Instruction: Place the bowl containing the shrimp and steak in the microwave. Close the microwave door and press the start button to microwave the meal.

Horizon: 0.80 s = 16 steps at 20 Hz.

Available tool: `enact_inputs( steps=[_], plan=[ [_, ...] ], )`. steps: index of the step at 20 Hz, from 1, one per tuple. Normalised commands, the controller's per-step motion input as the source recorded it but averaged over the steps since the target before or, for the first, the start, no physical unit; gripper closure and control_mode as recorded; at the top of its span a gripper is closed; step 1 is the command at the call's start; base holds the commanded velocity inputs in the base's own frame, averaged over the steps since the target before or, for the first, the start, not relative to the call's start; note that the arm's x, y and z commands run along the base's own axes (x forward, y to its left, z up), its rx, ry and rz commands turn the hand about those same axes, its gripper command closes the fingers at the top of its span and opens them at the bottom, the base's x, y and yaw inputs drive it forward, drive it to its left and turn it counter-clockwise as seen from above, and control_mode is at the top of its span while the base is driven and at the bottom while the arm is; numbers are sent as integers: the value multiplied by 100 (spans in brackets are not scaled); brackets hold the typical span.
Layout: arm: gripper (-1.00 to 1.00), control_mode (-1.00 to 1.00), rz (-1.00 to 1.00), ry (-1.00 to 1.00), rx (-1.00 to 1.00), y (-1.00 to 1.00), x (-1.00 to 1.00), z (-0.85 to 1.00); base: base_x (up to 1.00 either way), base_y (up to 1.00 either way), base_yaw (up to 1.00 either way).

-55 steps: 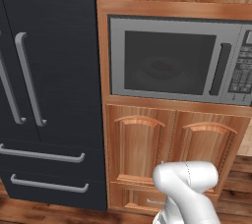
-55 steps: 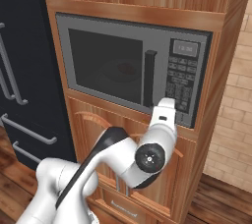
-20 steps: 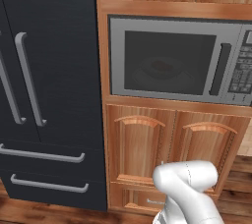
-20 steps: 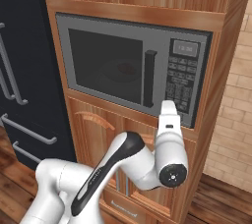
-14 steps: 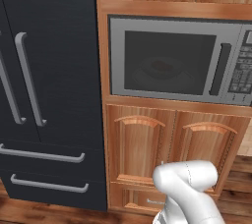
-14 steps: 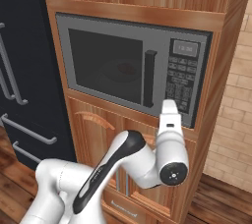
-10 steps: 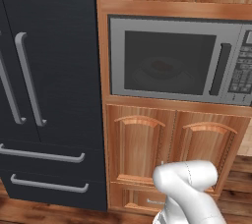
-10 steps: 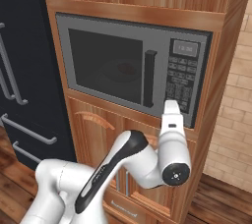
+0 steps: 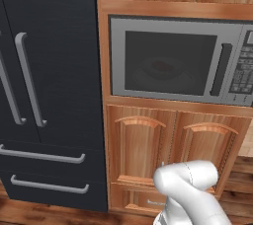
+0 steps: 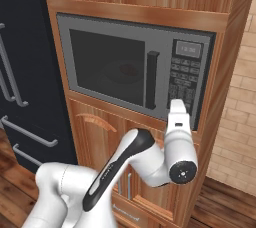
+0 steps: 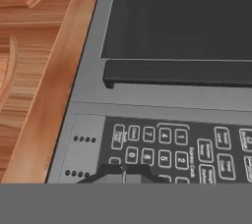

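- The microwave [image 10: 135,74] sits built into wooden cabinetry, its microwave door [image 9: 173,61] closed.
- The bowl [image 9: 160,71] with the steak [image 9: 162,65] shows dimly behind the dark glass.
- The gripper [image 11: 123,171], jaws clenched on nothing, presses at the keypad [image 10: 183,79], at the door handle's [image 10: 151,79] 3 o'clock.

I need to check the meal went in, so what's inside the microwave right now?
Through the closed microwave door, a pale bowl with something reddish shows dimly. The dark glass hides whether shrimp and steak are both there.
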Motion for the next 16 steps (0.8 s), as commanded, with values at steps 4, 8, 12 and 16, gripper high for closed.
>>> enact_inputs(
  steps=[4,8,12,16],
  plan=[
    [100,-100,0,0,0,0,19,0,0,0,0],
    [100,-100,0,0,0,-1,12,-4,0,0,0],
    [100,-100,0,0,0,0,11,-9,0,0,0],
    [100,-100,0,0,0,0,13,-18,0,0,0]
  ],
)
